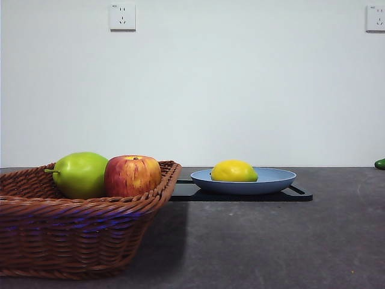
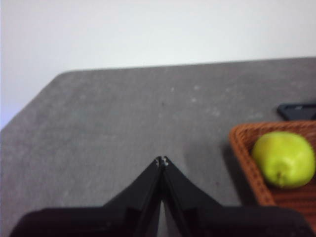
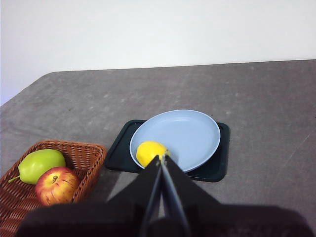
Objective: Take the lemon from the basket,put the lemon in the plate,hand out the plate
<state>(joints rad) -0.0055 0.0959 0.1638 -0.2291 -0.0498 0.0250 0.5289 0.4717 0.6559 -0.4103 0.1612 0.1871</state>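
Observation:
The yellow lemon (image 1: 234, 171) lies in the light-blue plate (image 1: 277, 179), which rests on a flat black tray (image 1: 301, 195). The right wrist view shows the lemon (image 3: 149, 151) at the plate's (image 3: 187, 133) rim nearest the basket (image 3: 84, 155). The brown wicker basket (image 1: 72, 232) stands at the front left. My right gripper (image 3: 162, 159) is shut and empty, raised above and short of the plate. My left gripper (image 2: 161, 161) is shut and empty over bare table beside the basket (image 2: 244, 153). Neither gripper shows in the front view.
A green pear (image 1: 80, 174) and a red-yellow apple (image 1: 132, 175) lie in the basket. A small green object (image 1: 380, 163) sits at the far right table edge. A white wall with two sockets stands behind the grey table.

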